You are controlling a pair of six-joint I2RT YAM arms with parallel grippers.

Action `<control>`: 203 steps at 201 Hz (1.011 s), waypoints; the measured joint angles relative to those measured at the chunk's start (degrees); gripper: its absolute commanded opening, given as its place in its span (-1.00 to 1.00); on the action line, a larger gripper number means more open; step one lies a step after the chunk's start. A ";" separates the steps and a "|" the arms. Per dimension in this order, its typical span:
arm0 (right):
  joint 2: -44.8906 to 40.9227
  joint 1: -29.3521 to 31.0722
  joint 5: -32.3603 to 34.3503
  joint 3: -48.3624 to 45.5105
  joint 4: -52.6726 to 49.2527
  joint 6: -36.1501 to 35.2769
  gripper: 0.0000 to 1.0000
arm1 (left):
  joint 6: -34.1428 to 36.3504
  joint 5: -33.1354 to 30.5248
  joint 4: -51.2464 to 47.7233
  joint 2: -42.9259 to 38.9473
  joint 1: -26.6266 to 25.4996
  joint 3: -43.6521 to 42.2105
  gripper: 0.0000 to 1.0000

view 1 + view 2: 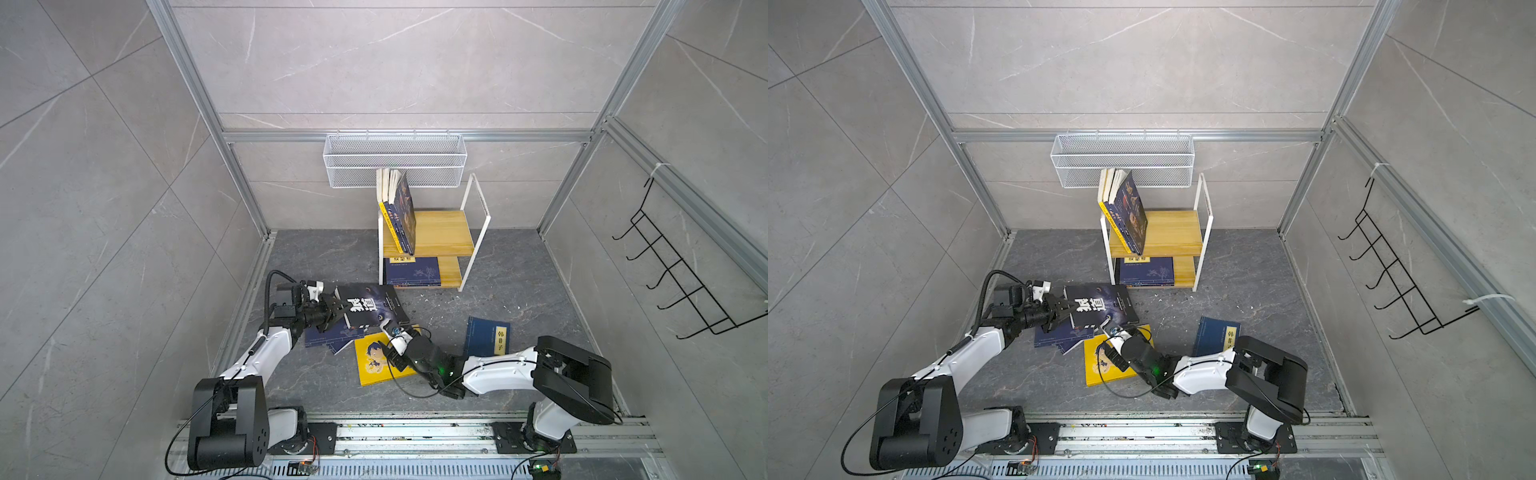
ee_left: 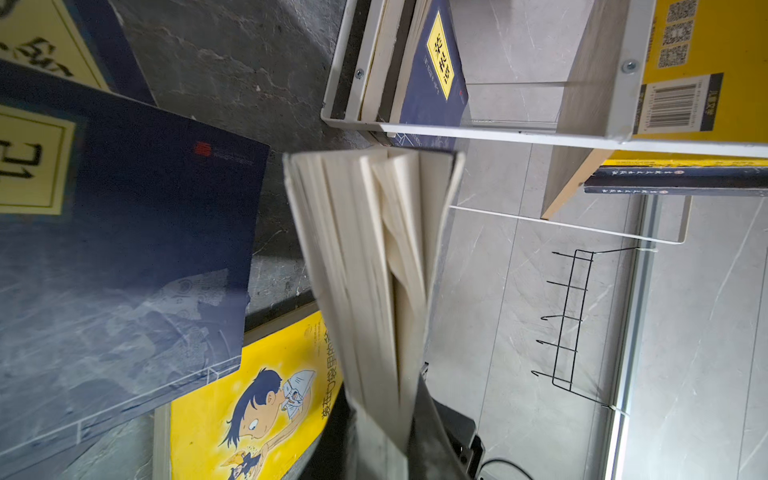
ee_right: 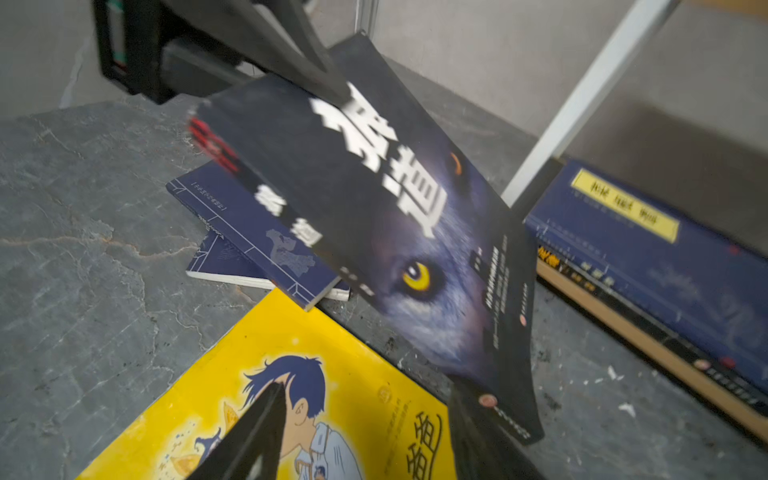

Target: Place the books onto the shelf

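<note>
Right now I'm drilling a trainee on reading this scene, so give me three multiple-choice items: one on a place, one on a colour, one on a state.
1. Where does the yellow cartoon book lie?
A) on the shelf's top board
B) on the floor
C) in the mesh basket

2. What colour are the large characters on the black book?
A) white
B) red
C) green

3. How is the left gripper?
A) wide open
B) shut on the black book
C) out of view

Answers:
1 B, it lies flat on the floor under the right gripper.
2 A, they show white in both top views.
3 B, its jaws pinch that book's edge.
</note>
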 measured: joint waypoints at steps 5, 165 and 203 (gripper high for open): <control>0.83 0.72 1.66 0.42 0.70 -1.68 0.30 | 0.00 0.33 -0.15 -0.02 0.00 0.02 -1.00; 14.95 3.06 19.58 12.11 8.28 -27.28 -1.00 | 6.14 2.43 -7.58 -2.49 -1.05 4.31 -0.07; 10.64 2.84 18.95 7.08 9.88 -27.93 -1.00 | 13.27 1.84 -12.07 -5.46 3.26 7.74 0.36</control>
